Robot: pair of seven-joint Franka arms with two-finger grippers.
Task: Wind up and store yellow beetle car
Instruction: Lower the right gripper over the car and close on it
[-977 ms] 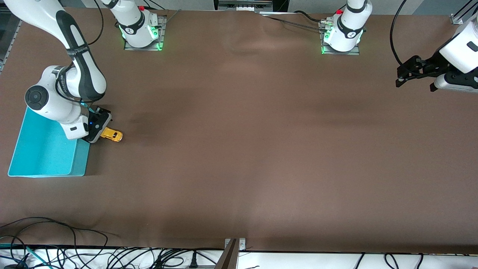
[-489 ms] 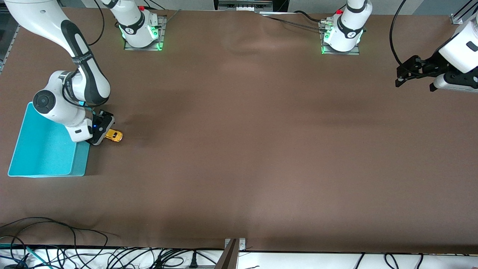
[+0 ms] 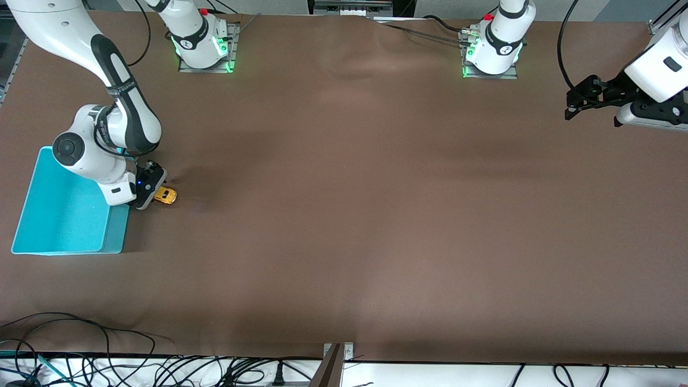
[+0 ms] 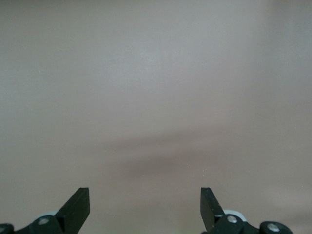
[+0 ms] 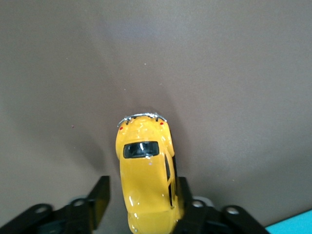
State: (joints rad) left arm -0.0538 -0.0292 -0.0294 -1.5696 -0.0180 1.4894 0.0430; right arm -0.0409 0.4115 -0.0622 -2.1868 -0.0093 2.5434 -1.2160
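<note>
The yellow beetle car [image 3: 166, 195] stands on the brown table beside the turquoise bin [image 3: 59, 220], toward the right arm's end. My right gripper [image 3: 157, 193] is down at the table with its fingers on either side of the car [image 5: 146, 170]. In the right wrist view one finger [image 5: 183, 195] lies against the car's side, while a narrow strip of table shows between the other finger [image 5: 101, 197] and the body. My left gripper [image 3: 593, 114] waits open and empty above the table at the left arm's end; the left wrist view shows its fingertips [image 4: 80, 202] wide apart.
The bin's corner [image 5: 298, 223] shows close by the right gripper. Both arm bases [image 3: 203, 40] stand along the table edge farthest from the front camera. Cables [image 3: 107, 365] lie past the table's nearest edge.
The right hand has come down over the car, so less of the car shows in the front view. The left gripper has shifted slightly.
</note>
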